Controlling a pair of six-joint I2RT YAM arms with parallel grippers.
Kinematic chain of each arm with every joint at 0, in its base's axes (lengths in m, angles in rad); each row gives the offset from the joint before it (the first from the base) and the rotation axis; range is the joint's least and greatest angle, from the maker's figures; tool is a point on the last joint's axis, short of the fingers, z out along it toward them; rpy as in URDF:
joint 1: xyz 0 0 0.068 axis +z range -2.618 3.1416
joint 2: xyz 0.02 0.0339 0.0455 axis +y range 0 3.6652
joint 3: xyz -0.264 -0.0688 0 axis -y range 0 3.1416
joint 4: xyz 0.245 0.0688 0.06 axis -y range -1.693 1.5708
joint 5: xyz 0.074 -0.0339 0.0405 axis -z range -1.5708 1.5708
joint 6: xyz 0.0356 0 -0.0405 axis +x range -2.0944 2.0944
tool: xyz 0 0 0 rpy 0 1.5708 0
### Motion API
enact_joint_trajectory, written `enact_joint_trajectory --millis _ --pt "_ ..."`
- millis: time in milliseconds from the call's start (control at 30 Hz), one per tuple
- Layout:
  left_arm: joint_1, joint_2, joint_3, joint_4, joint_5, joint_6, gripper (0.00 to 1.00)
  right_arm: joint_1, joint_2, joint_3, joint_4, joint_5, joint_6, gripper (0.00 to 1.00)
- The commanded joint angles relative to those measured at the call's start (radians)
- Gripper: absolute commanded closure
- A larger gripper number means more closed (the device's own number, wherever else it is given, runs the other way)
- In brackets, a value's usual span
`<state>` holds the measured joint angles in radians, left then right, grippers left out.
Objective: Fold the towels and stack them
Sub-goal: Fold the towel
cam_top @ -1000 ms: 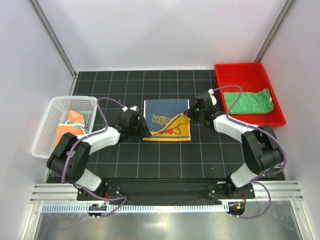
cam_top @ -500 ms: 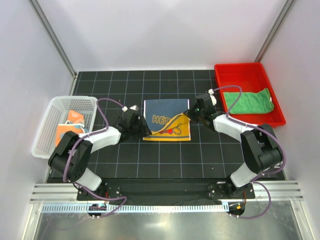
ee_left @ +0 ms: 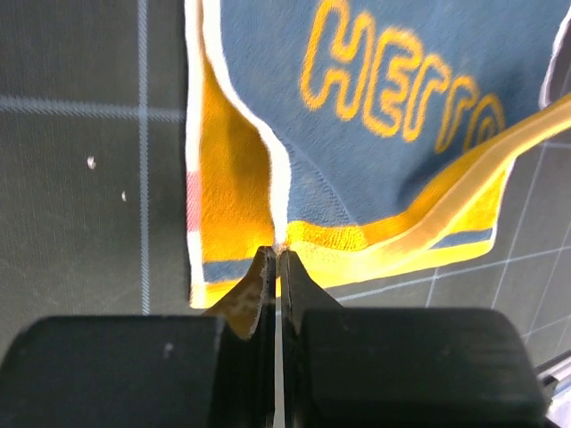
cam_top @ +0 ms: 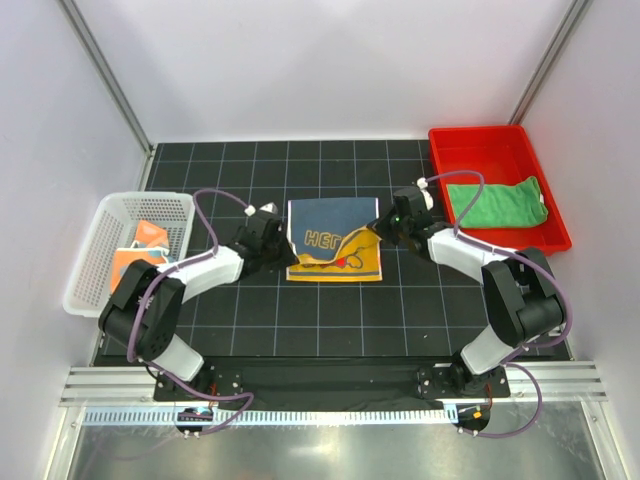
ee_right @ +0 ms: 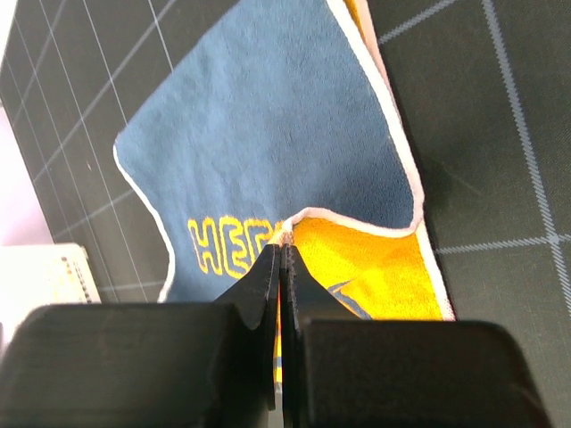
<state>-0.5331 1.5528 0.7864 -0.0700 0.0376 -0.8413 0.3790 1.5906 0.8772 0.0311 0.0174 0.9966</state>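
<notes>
My left hand [ee_left: 277, 260] has its two fingers pressed together on the near left hem of the soft square yellow-orange towel [cam_top: 333, 250]. The towel lies in the middle of the black gridded table [cam_top: 330, 320], its dark blue side with orange lettering facing up. The white edge runs straight in between the fingertips, and the hand's own black body hides whatever lies past them. My right hand [ee_right: 282, 248] is clamped on the towel's right corner, which is raised and turned inward so the yellow face shows (the fold cuts the lettering short after a few letters). I can't make out the picture on the yellow side beyond a red speck in the top view. The plain green cloth towel [cam_top: 495, 203] lies crumpled in the red plastic tray [cam_top: 470, 137] at far right. An orange cloth towel with white edging [cam_top: 140, 255] sits in the white lattice basket [cam_top: 85, 275] at left, partly hidden by the basket wall.
</notes>
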Motion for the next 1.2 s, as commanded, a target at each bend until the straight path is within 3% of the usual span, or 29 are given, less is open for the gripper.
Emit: enact_joint_trajectory --millis 0,133,233,433,567,900,1167 --pt "0.013 -0.046 0.109 -0.100 -0.082 0.080 1.00 -0.006 -0.050 0.046 -0.008 -0.049 -0.045 0.99" --pt "0.013 -0.111 0.175 -0.233 -0.148 0.155 1.00 -0.006 -0.096 0.069 -0.097 -0.091 -0.117 0.99" --pt "0.015 -0.146 0.156 -0.281 -0.113 0.180 1.00 -0.003 -0.133 -0.003 -0.106 -0.160 -0.162 0.99" --pt "0.013 -0.105 -0.021 -0.156 0.007 0.128 1.00 -0.003 -0.166 -0.249 0.001 -0.163 -0.171 0.99" --pt "0.015 -0.080 -0.053 -0.113 0.022 0.130 1.00 -0.003 -0.175 -0.314 0.022 -0.160 -0.187 0.99" --pt "0.015 -0.072 -0.053 -0.099 0.056 0.146 1.00 -0.003 -0.270 -0.307 -0.060 -0.080 -0.263 0.99" --pt "0.013 -0.166 -0.041 -0.146 0.071 0.139 1.00 -0.003 -0.323 -0.273 -0.126 -0.102 -0.294 0.99"
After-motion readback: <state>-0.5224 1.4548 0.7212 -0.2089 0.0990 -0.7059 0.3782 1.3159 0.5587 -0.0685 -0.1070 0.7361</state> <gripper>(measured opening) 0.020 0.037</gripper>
